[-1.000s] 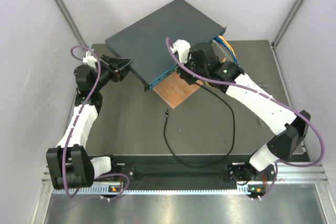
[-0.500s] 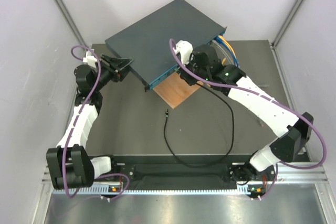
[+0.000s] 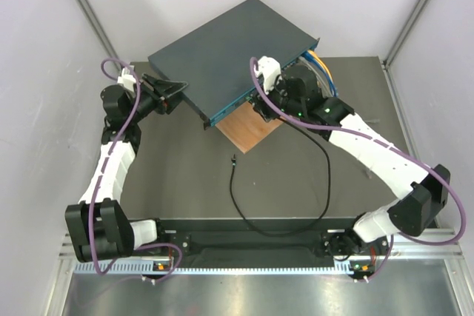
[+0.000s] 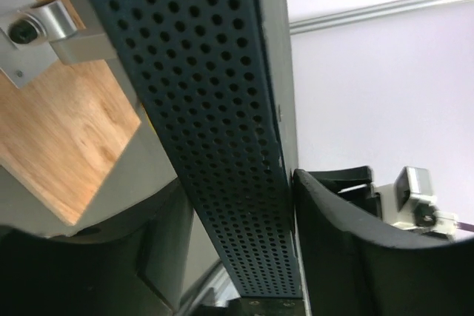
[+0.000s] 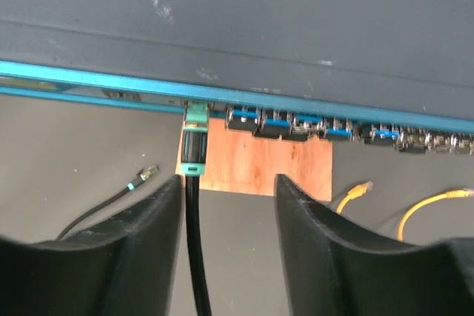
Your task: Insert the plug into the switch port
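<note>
**A:** Item one, right gripper [image 5: 228, 183]?
**B:** Jaws parted to a middling width, nothing held. The fingers [image 5: 141, 242] hang just short of the switch [image 3: 222, 46], facing its teal front.

**A:** Item two, plug [image 5: 194, 147]?
**B:** Teal-and-black tip, seated in the switch port [image 5: 195, 111], the leftmost filled socket of the row in the right wrist view. It sits ahead of the fingertips and neither touches it.

**A:** Its cable [image 5: 195, 264]?
**B:** Thin and black. It runs back between the two fingers, just beside one of them. From above it loops across the table [image 3: 178, 183], and its free end [image 3: 234, 158] lies loose on the surface, well apart from the switch.

**A:** Item three, left gripper [image 4: 238, 179]?
**B:** Parted across the switch's far-left corner. The perforated side [image 4: 215, 109] fills the gap, with one finger [image 4: 333, 249] flat against the top face and the other at the underside.

**A:** Sundries?
**B:** The brown board [image 5: 259, 164] lies under the front edge of the switch. Yellow cables [image 5: 433, 201] lie on the table to the right, and more plugs [image 5: 311, 125] fill neighbouring sockets.
</note>
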Tool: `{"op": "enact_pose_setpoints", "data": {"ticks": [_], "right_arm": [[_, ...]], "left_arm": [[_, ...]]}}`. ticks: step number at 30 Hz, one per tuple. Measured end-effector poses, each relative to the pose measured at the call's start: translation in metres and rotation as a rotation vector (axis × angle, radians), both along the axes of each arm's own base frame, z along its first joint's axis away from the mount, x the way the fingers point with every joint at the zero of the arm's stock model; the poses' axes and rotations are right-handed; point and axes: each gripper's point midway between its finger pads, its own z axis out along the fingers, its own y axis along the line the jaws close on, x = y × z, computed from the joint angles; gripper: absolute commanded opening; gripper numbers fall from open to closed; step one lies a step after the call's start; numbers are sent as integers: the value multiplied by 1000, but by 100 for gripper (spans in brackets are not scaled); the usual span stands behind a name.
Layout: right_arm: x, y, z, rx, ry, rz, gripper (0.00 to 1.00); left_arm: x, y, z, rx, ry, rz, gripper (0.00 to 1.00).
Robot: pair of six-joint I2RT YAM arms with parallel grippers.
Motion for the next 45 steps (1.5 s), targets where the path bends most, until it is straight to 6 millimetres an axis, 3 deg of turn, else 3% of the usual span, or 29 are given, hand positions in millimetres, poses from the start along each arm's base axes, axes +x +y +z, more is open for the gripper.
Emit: {"op": "enact_pose_setpoints", "data": {"ticks": [6,10,15,19,24,29,34,40,45], "right_arm": [[-11,-8,7,21,-16,35,81],[-23,-18,8,36,-14,60,90],[-32,-32,8,51,-2,76,100],[-35,-56,17,84,16,55,100],[-39,-101,38,168,21,-19,100],[-37,-156,55,266,22,-159,100],[-30,-202,41,290,63,-287,100],[-18,-260,-32,239,237,-452,100],[-29,-279,-73,166,314,-483,100]], "left_arm": [[5,8,-1,69,-50,21,85],[7,18,-1,75,-59,47,99],[7,46,4,69,-74,102,99],[0,87,8,70,-77,169,99],[-13,132,2,134,23,170,99],[-12,166,6,466,27,140,99],[-48,162,-30,716,66,55,99],[-85,122,-70,983,50,-122,99],[-107,89,-86,1125,-6,-231,99]]}}
